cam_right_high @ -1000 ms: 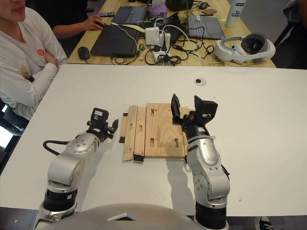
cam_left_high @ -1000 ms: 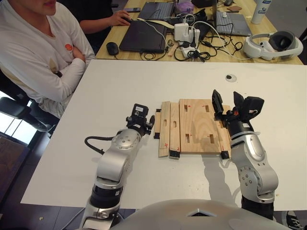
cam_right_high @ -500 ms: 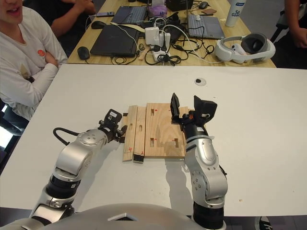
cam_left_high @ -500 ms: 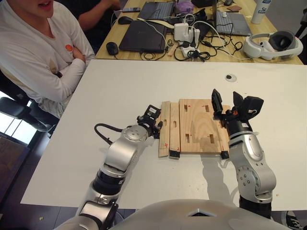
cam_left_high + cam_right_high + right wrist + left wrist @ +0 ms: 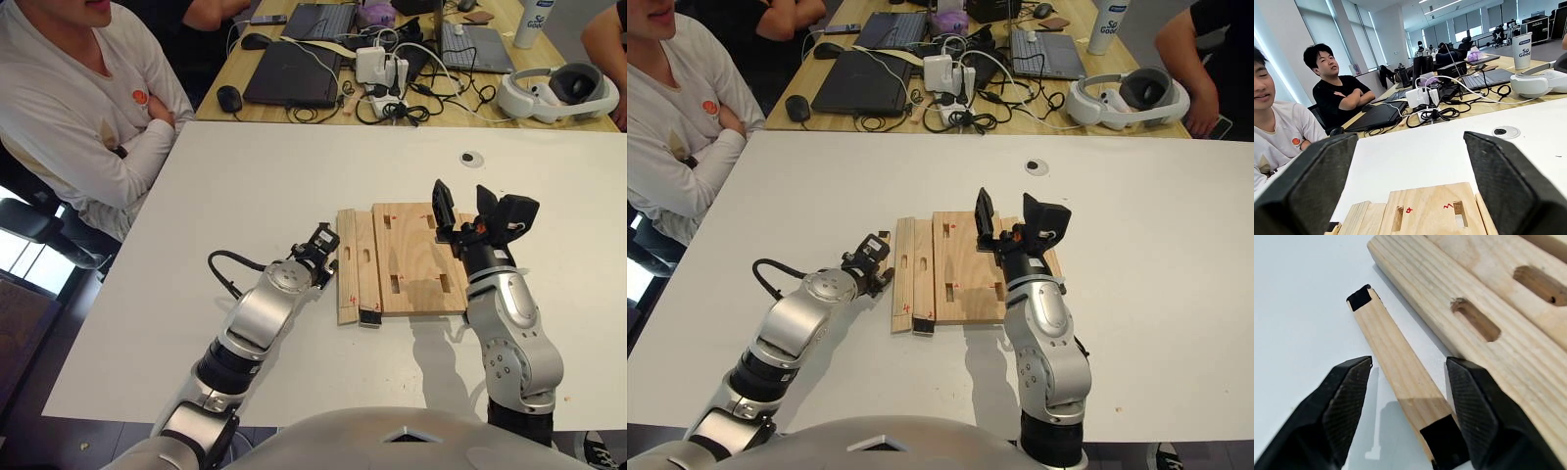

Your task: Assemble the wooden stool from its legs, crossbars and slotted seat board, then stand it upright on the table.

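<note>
Currently your left fingers [image 5: 1347, 396] are spread, one on each side of a short stick [image 5: 1396, 362] with black-painted ends. Nothing is pinched, and it is not clear whether either finger touches the wood. The stick lies flat on the white table [image 5: 245, 176], just beside the outer slotted plank [image 5: 347, 266] and roughly in line with it, on the side toward your left arm.

A second slotted plank [image 5: 366, 269] lies against the first, and the seat board [image 5: 419, 257] lies flat just beside that one. Together they make one flat group near the middle of the table. Each plank shows one long slot. The seat board has small rectangular slots toward its corners, with red marks next to them.

Your right fingers [image 5: 442, 208] are spread wide with nothing between them. They are held up off the table over the right edge of the seat board and point toward the far side of the table. From the right wrist, the seat board and the planks show low down between the two fingers.

All these wooden pieces lie flat and unjoined.
</note>
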`<control>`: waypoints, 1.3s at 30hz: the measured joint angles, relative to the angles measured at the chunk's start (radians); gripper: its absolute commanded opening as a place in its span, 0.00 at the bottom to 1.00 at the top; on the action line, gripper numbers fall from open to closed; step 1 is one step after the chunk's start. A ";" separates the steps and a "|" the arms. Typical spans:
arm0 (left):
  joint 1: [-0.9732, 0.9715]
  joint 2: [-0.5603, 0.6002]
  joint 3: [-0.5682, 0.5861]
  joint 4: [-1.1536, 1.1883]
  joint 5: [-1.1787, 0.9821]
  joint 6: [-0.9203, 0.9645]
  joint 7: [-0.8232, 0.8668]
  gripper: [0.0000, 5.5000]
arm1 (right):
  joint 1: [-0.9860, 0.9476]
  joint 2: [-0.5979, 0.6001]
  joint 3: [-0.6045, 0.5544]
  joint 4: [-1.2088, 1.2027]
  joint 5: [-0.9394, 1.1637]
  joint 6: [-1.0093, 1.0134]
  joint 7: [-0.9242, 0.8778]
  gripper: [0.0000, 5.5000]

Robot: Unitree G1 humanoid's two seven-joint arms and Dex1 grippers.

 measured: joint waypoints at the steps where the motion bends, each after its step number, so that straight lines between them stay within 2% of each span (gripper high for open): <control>1: 0.000 -0.003 0.000 0.004 0.000 0.007 0.000 0.51 | 0.000 0.000 0.000 0.000 0.000 0.000 0.000 0.73; 5: 0.001 -0.023 0.036 0.024 -0.003 0.020 0.002 0.51 | 0.000 0.000 0.001 0.000 -0.001 0.000 0.000 0.73; 10: -0.014 -0.112 0.196 0.071 -0.052 0.092 0.001 0.51 | 0.000 0.001 0.002 0.002 -0.012 -0.006 0.000 0.73; 14: -0.077 -0.161 0.260 0.146 -0.088 0.136 -0.005 0.51 | -0.001 0.008 0.005 0.010 -0.020 -0.019 -0.002 0.73; 18: -0.125 -0.149 0.247 0.197 -0.101 0.143 -0.029 0.42 | -0.001 0.020 0.005 0.011 -0.033 -0.033 -0.006 0.73; 25: -0.156 -0.075 0.154 0.216 -0.109 0.116 -0.080 0.24 | -0.004 0.027 0.000 0.021 -0.042 -0.042 -0.020 0.73; 31: -0.155 -0.001 0.073 0.206 -0.085 0.039 -0.096 0.24 | -0.024 0.028 -0.010 0.021 -0.046 -0.041 -0.023 0.73; 34: -0.155 0.084 0.072 0.210 -0.025 -0.028 -0.084 0.24 | -0.039 0.029 -0.020 0.022 -0.032 -0.037 -0.020 0.73; 39: -0.210 0.147 0.121 0.178 0.074 -0.240 -0.035 0.24 | -0.079 0.040 -0.093 0.037 0.220 0.084 0.041 0.73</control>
